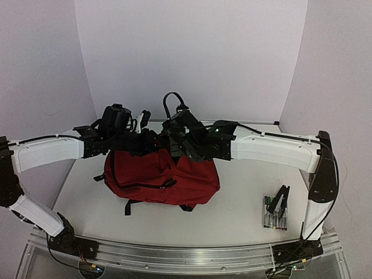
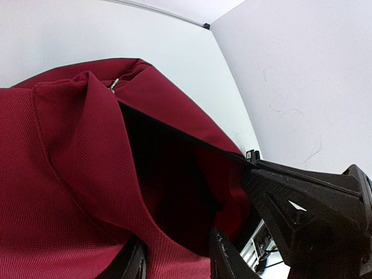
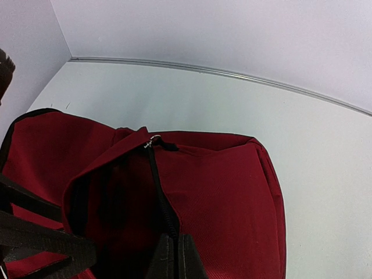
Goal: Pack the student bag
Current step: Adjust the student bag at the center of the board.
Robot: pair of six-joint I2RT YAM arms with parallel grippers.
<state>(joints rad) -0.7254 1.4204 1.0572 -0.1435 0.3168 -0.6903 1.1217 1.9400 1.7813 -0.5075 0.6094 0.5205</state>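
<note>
The student bag point(image 1: 163, 177) lies mid-counter point(image 1: 244, 215), its mouth gaping, with bare room behind it up to the walls. The right pincer point(image 3: 174, 256) is pressed together on the zip edge. The left pincer point(image 2: 174, 264) straddles the red lip, though I cannot tell whether it grips. A marker pack point(image 1: 274, 220) and a black clip point(image 1: 281, 200) sit near the right front edge, well apart from the bag.

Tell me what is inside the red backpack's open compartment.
Through the unzipped opening of the backpack, only dark lining and red fabric walls show; no packed items visible. The bottom is lost in shadow behind the folded flap.
</note>
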